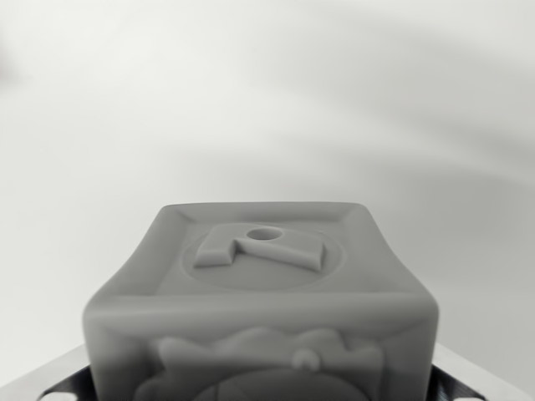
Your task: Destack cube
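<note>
Nearest the lens, along the bottom edge: two pale metal corners of the gripper [266, 393], one at the wrist view's left, one at the wrist view's right, each with dark ribbing and small bright spots. Fingertips hidden behind the cube; jaws impossible to judge, whether spread, closed or pinching the cube, cannot tell.

Just beyond, filling the lower middle: a grey cube [261, 292], matte, with rounded edges and corners. Front face towards the camera, blurred by closeness, carrying a raised wavy relief with a small round bump to the right of centre; lower part cut off by the frame. Top face tilted away, bordered by a raised rim, with a sunken circle inside. Within that circle, an angular raised shape, and near its far side a small round hole. Left and right sides sloping outward towards the near edge. Underside out of sight, so no telling what the cube rests on or whether anything lies beneath.

Farther back: a plain pale surface [267, 100], out of focus, with soft grey shading sweeping across the upper right and a faint darker smudge at the far left edge.
</note>
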